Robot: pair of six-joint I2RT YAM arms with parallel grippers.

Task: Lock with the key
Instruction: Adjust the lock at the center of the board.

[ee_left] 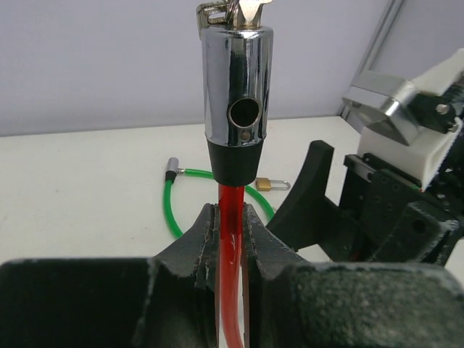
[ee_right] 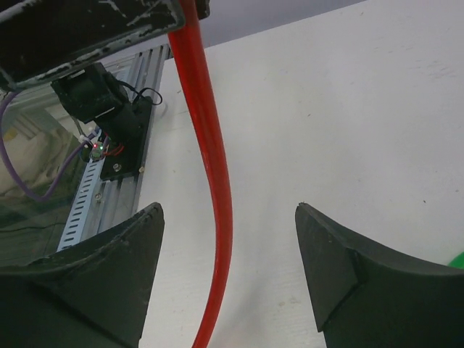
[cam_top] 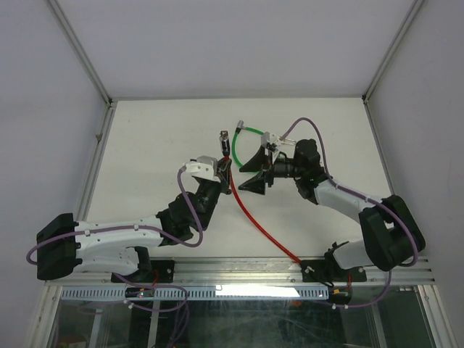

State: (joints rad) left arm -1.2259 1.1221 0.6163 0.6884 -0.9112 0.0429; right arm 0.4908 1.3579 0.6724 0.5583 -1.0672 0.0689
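**Lock body** (ee_left: pixel 237 87): chromed cylinder, mirror-polished, rounded at the shoulder, ending below in a black tapered collar (ee_left: pixel 233 163). Round socket hole (ee_left: pixel 244 112) in the side, turned toward the left wrist camera. Held upright and clear of the table (cam_top: pixel 159 145), near its middle in the top view.

**Key** (ee_left: pixel 250 11): bright metal, seated in the top end of the cylinder. Bow cut off by the frame edge, so its turn position cannot be told.

**Red cable** (ee_right: pixel 216 188): glossy, smooth plastic sheath, semi-stiff. Runs from the collar down in one long curve toward the near edge of the table. Judged to serve as the handle by which the cylinder is presented.

**Left gripper** (ee_left: pixel 229 221): black, matte, scuffed fingers pressed together on the red cable just beneath the collar. Probably placed so low to leave key and socket unobstructed and to steady the body against twisting.

**Right gripper** (ee_right: pixel 228 217): broad black wedge-shaped fingers spread wide, pinching nothing, the red cable passing between them without contact. Stationed just beside the lock body, apparently about to close on the red cable.

**Green cable** (ee_left: pixel 172 210): thin looped sheath lying flat on the table behind, metal-tipped. Not involved.

**Brass padlock** (ee_left: pixel 265 184): small, next to the green cable.

**Table**: white, matte, flat.
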